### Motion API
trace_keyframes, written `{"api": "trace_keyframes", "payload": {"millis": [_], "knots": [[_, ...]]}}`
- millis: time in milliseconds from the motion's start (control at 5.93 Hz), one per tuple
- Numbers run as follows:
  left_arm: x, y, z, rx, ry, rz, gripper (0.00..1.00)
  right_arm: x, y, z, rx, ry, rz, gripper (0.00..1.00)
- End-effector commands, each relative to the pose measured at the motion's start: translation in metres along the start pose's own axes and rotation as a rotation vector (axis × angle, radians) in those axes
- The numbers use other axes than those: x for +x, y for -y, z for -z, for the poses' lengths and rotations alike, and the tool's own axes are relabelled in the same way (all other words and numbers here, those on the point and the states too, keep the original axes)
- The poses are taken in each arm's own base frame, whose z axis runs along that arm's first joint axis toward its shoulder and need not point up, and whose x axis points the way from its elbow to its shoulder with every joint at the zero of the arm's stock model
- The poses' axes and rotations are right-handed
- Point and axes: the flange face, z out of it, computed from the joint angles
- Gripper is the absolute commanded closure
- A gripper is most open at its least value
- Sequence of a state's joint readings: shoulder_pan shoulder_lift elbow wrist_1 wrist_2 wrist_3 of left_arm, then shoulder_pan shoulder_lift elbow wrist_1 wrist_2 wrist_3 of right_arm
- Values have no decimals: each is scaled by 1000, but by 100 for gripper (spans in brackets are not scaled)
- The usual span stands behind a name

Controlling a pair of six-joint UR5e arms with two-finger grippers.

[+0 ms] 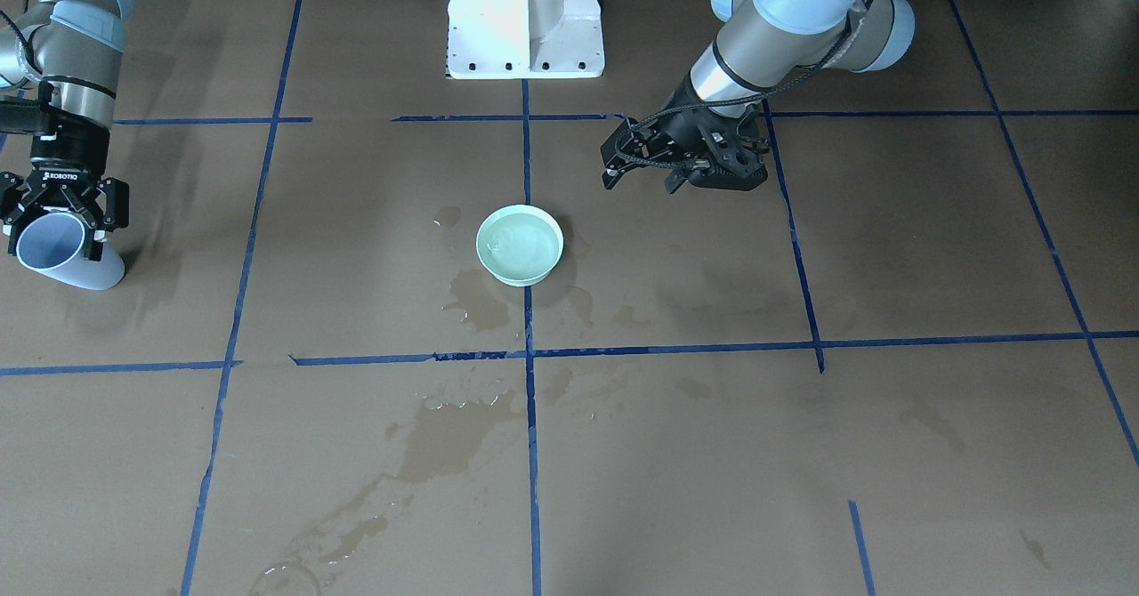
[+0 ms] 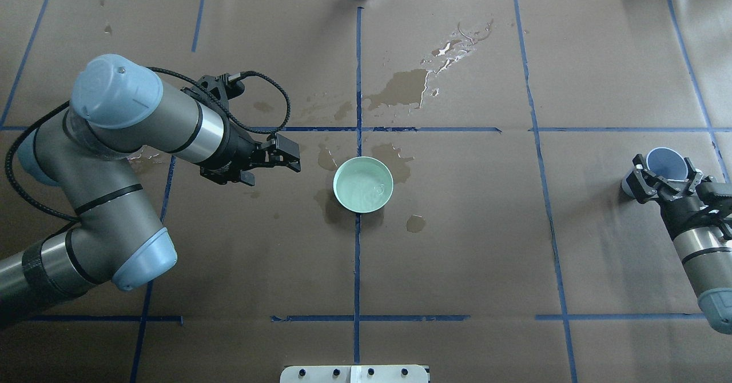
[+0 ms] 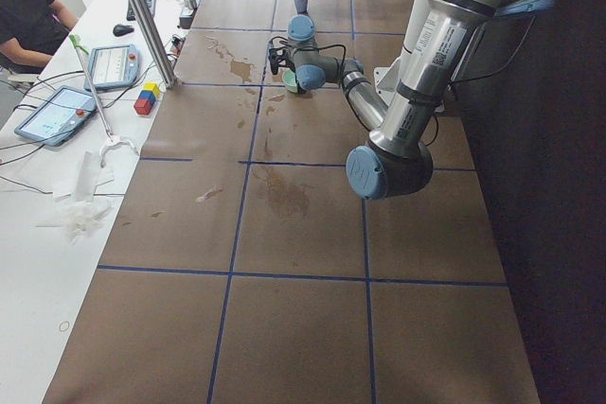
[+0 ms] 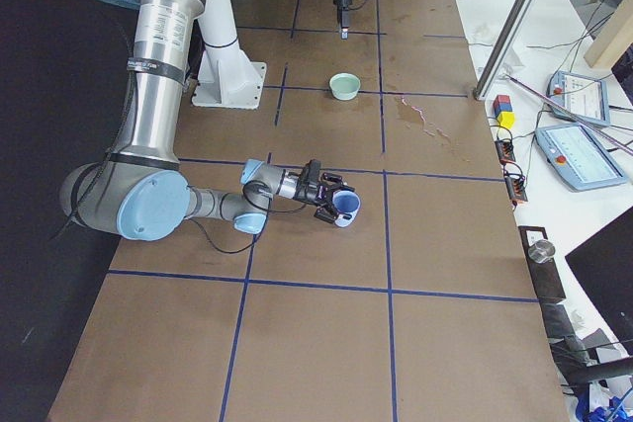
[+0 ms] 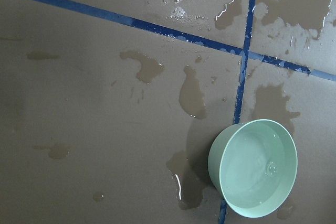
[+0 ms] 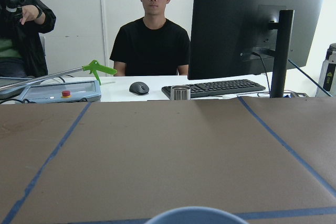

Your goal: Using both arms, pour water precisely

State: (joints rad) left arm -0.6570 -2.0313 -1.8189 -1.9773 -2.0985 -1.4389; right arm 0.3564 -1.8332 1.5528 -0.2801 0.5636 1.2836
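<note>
Your left arm (image 2: 114, 160) fills the left side of the overhead view; its left gripper (image 2: 280, 157) hangs empty, jaws fully open, pointing at the pale green bowl (image 2: 363, 184), which sits just beyond the fingertips and apart from them. Across the brown table (image 2: 486, 246), well away from that bowl, your right arm (image 2: 700, 251) ends in the right gripper (image 2: 666, 180), jaws spread round the light blue cup (image 2: 663, 166) but not gripping it; the cup stands upright. The water (image 5: 257, 169) lies shallow in the bowl, clear and rippled; whether any is in the cup, you cannot tell. Wet stains (image 2: 403, 88) spread beyond the bowl. Judgement: both vessels look light, thin and slick when wet; hold the bowl by its rim, gently, and keep it level since the water will slosh
</note>
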Motion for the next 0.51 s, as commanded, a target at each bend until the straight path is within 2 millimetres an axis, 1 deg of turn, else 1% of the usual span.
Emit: {"api": "trace_keyframes", "payload": {"millis": [0,337], "knots": [[0,-1,-1,-2,0,1,0,-5,20,1,11,6,-7,0],[5,-5,-3,0,-4,21,0,2,42,13,-1,13,1,0]]}}
